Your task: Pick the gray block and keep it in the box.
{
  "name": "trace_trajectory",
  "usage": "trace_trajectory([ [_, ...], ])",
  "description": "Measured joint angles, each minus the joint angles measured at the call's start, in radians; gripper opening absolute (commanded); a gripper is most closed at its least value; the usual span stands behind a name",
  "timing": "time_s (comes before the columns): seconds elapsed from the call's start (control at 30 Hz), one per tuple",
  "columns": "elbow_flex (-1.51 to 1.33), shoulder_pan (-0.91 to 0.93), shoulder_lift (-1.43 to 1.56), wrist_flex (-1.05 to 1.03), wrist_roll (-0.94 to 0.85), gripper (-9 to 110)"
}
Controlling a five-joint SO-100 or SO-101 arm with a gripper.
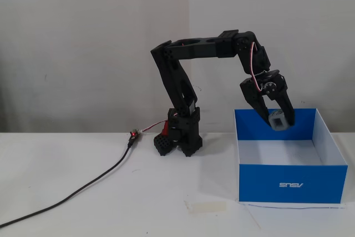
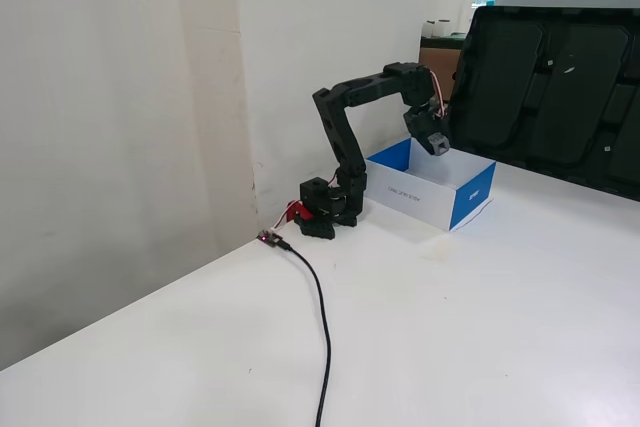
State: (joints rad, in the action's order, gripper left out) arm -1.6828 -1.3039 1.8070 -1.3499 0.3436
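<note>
The gray block is held between the fingers of my gripper. It hangs over the open top of the blue box, near the box's far wall and above the white interior. The box stands on the table at the right in a fixed view, with its white logo facing the camera. In the other fixed view the gripper holds the block above the box, a little over its rim. The jaws are closed on the block.
The arm's base stands left of the box against the wall. A black cable runs from it across the table to the left front. A pale tape strip lies before the box. Large black panels stand behind the box.
</note>
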Motion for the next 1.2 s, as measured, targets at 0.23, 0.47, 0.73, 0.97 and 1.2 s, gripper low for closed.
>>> trace_trajectory([
  [0.23, 0.000, 0.000, 0.000, -0.014, -0.008, 12],
  [0.47, 0.000, 0.080, 0.003, -0.083, -0.064, 0],
  [0.73, -0.003, 0.353, 0.150, -0.137, -0.118, 0],
  [0.97, -0.020, 0.709, 0.225, -0.158, -0.210, 0],
  [1.2, -0.124, 1.040, 0.244, -0.072, -0.305, 0],
])
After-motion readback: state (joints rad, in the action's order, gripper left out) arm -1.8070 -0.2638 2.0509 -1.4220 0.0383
